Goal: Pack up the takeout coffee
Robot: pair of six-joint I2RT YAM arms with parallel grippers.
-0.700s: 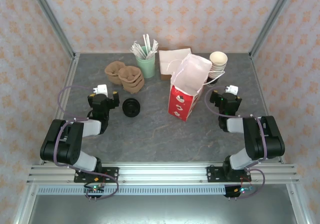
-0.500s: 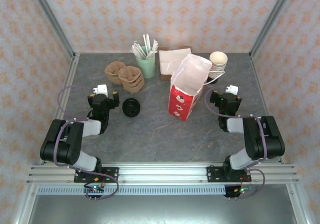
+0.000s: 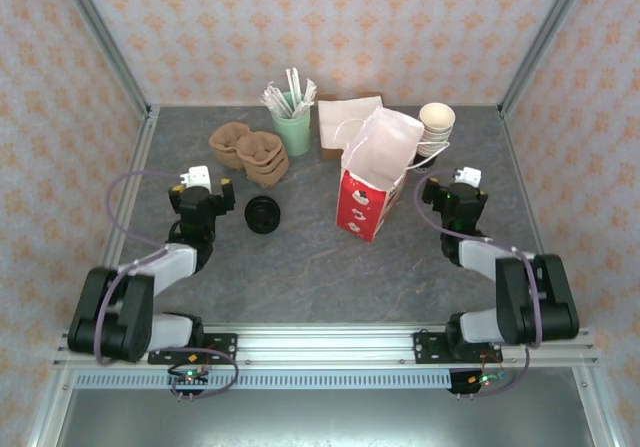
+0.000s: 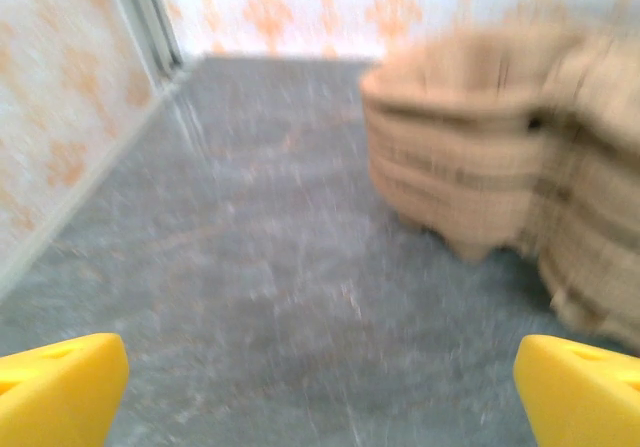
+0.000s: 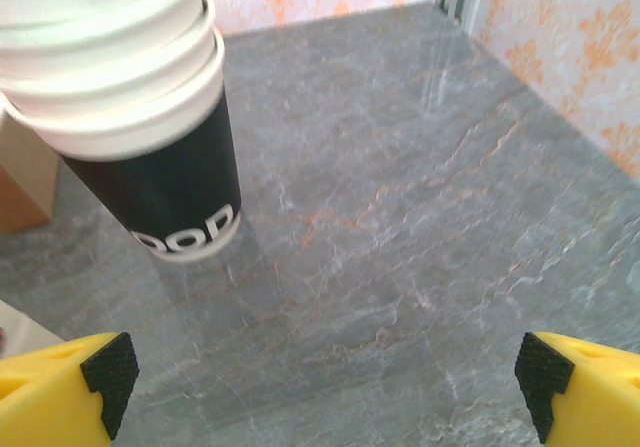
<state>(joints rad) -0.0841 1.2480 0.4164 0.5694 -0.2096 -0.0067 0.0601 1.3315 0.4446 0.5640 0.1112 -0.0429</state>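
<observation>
The takeout coffee (image 3: 263, 214) stands on the worktop (image 3: 300, 267), left of centre in the overhead view, between the left pincer (image 3: 204, 189) and the red bag (image 3: 362, 205). That one and the right pincer (image 3: 455, 189) both gape wide, grasping nothing.

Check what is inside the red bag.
The red bag shows only pale inner lining through its mouth; its bottom is hidden by its sides. The takeout coffee stands outside, left of it.
</observation>
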